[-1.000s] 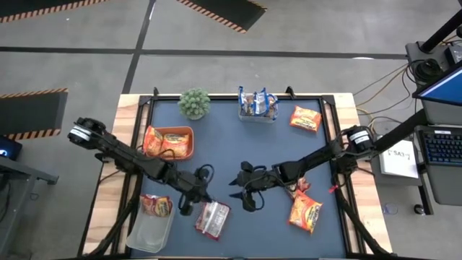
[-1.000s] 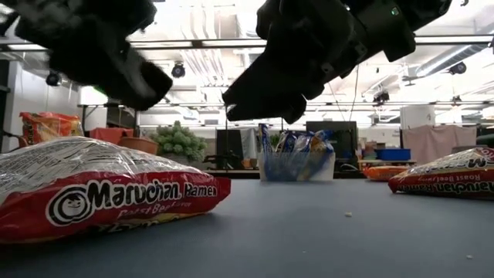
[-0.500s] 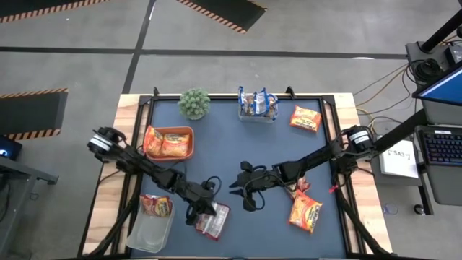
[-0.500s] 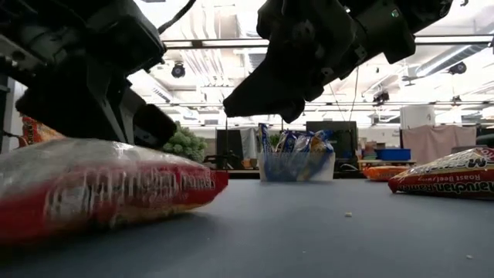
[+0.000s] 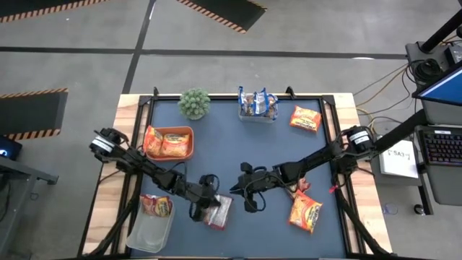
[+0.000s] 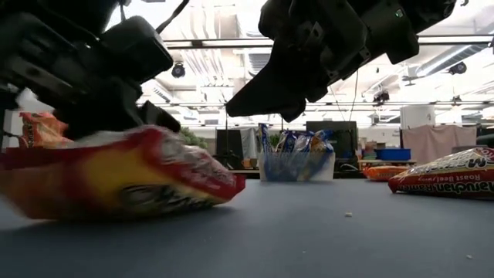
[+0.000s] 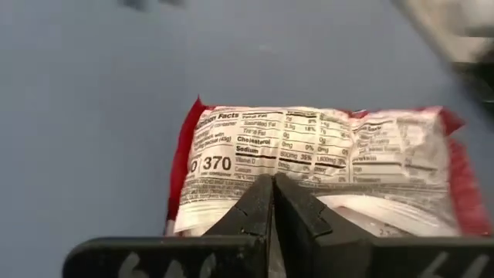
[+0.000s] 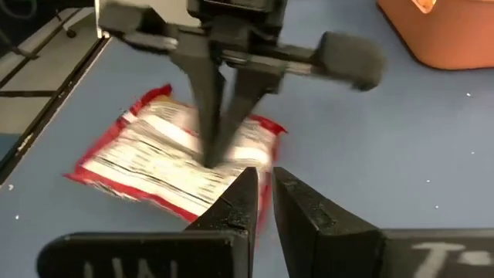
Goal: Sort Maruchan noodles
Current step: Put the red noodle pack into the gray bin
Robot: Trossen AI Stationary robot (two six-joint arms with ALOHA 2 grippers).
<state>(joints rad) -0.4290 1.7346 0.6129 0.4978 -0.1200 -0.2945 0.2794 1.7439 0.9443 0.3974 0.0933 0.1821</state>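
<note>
A dark red Maruchan packet (image 5: 221, 214) lies back face up on the blue mat at the near middle; it also shows in the left wrist view (image 7: 332, 150) and the right wrist view (image 8: 143, 166). My left gripper (image 5: 207, 206) stands on it, shut. In the low view the packet (image 6: 131, 177) is blurred and tipped. My right gripper (image 5: 241, 193) hovers just right of the packet, above the mat, its fingers (image 8: 245, 193) nearly together and empty. My left gripper presses on the packet's white back face (image 7: 255, 166) with its two fingers, which meet at their tips (image 8: 210, 154). They come from above, pointing down. The packet is tilted, one side raised off the mat; whether the rest rests on the mat I cannot tell.
An orange tray (image 5: 186, 131) at the left holds two orange packets. A clear tub (image 5: 148, 235) at the near left holds one. A clear tub (image 5: 258, 112) with blue packets and a plant (image 5: 194, 102) stand at the far edge. Packets lie at the right (image 5: 305, 118) (image 5: 305, 212).
My left gripper has gone toward the table's right edge and down onto the dark red packet and is pressing on it. The packet has shifted a little toward the far right and tipped, one side rising. My right gripper has kept still.
</note>
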